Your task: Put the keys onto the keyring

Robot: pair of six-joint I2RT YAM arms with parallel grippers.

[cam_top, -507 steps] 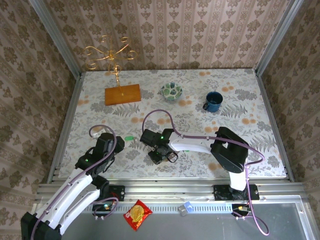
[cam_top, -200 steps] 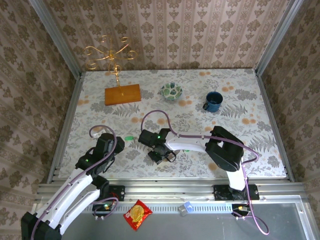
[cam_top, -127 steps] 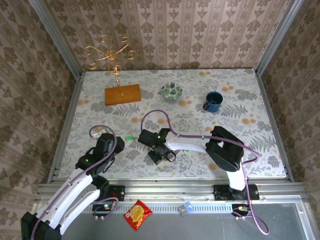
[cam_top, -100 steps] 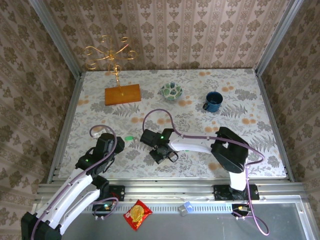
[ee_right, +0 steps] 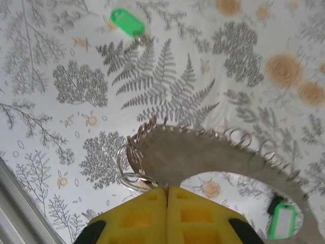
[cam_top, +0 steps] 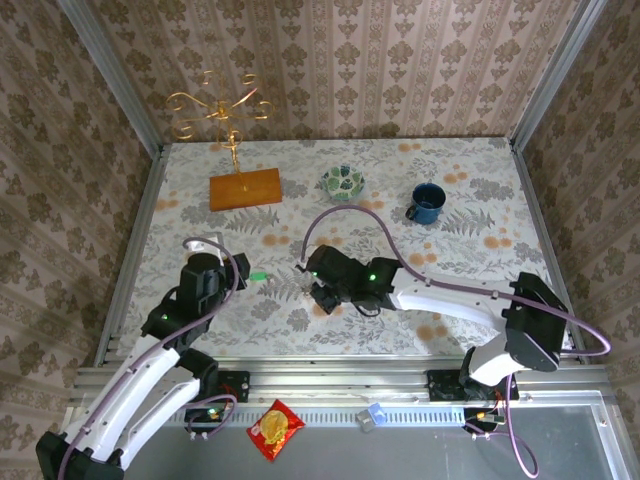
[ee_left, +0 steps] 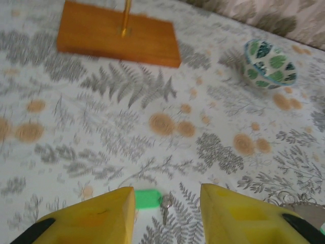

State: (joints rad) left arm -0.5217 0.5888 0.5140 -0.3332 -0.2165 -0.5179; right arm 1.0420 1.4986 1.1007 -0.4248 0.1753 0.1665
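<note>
right arm [cam_top: 440, 297] farther right; two keys [ee_right: 127, 21]

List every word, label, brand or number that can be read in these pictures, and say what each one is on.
No text can be read anywhere.
On the snack packet: there is print, but it is too small to read.
On the green key tag: no writing shows.

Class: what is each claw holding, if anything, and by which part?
Right claw shut on the keyring, apparently pinching the edge of its flat grey band. Left claw open, holding nothing, above a green key.
</note>
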